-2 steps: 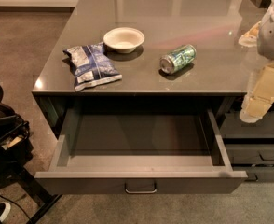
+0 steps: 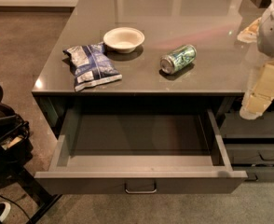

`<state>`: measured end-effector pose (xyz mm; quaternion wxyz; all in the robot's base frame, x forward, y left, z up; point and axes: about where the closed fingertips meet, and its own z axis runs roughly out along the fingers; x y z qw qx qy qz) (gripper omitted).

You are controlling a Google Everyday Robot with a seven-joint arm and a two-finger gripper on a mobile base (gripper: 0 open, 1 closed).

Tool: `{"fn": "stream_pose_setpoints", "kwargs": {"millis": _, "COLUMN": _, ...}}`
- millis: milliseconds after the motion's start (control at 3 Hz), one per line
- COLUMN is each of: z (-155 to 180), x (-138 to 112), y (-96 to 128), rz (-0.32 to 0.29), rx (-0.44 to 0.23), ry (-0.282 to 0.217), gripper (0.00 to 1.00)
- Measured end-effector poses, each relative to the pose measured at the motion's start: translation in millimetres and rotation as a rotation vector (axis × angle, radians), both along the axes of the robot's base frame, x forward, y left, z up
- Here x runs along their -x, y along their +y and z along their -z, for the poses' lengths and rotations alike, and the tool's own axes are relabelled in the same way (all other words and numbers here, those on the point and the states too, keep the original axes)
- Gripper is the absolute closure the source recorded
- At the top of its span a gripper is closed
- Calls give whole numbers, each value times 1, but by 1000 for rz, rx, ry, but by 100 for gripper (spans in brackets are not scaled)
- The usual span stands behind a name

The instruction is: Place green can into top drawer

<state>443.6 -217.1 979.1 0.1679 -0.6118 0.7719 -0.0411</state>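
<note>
The green can (image 2: 178,58) lies on its side on the grey counter top (image 2: 197,17), right of centre, with its silver end facing front-left. The top drawer (image 2: 139,183) is pulled wide open below the counter's front edge; its grey interior is empty and a small silver bar handle sits at the centre of its front. My gripper (image 2: 262,93), cream-coloured, hangs at the right edge of the view, above the counter's front edge, well to the right of the can and holding nothing that I can see.
A white bowl (image 2: 123,39) and a blue-and-silver snack bag (image 2: 91,65) lie on the counter left of the can. Narrower dark drawers (image 2: 258,155) are at the lower right. Dark gear (image 2: 4,125) stands on the floor at the left.
</note>
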Motion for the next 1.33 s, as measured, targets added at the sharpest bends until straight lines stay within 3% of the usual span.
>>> {"fn": "stream_pose_setpoints", "kwargs": {"millis": 333, "z": -3, "x": -34, "y": -3, "rz": -83, "rx": -72, "ry": -56, "gripper": 0}}
{"fn": "stream_pose_setpoints", "kwargs": {"millis": 667, "z": -1, "x": -87, "y": 11, "rz": -269, "rx": -194, "ry": -112, "gripper": 0}}
{"fn": "stream_pose_setpoints", "kwargs": {"millis": 1000, "z": -11, "x": -108, "y": 9, "rz": -341, "rx": -203, "ry": -178, "gripper": 0}}
{"fn": "stream_pose_setpoints", "kwargs": {"millis": 1333, "z": -12, "x": -107, "y": 9, "rz": -341, "rx": -202, "ry": -180, "gripper": 0}}
